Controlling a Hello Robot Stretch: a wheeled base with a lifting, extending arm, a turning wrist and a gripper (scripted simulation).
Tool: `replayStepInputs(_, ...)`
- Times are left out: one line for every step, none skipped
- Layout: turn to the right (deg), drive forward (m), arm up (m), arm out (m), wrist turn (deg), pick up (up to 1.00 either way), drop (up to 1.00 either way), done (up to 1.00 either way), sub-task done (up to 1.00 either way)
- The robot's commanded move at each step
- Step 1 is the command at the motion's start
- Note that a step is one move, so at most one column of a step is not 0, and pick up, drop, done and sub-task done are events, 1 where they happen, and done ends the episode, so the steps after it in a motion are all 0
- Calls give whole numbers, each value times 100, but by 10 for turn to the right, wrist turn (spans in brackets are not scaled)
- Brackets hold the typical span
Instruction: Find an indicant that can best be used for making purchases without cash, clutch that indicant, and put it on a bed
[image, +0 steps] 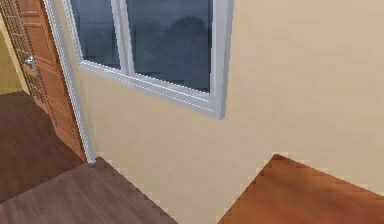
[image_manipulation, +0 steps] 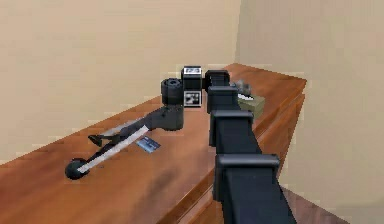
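a cream wall (image: 300, 90) with a window (image: 150, 40) at eleven o'clock is seen ahead. across a wooden tabletop (image_manipulation: 50, 195) the gripper (image_manipulation: 80, 167) is stretched toward eight o'clock; its jaws' state and any load cannot be told. a small bluish flat thing (image_manipulation: 148, 146) is seen on the top, to the right of the fingertips (image_manipulation: 120, 144).

Brown wooden top (image_manipulation: 45, 182), small bluish thing (image_manipulation: 150, 146) on it, perhaps a card.
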Motion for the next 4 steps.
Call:
replayStepInputs(0,0,0,0,450,0,0,0,0)
replayStepInputs(0,0,0,0,120,0,0,0,0)
replayStepInputs(0,0,-12,0,0,0,0,0,0)
replayStepInputs(0,0,0,0,0,100,0,0,0)
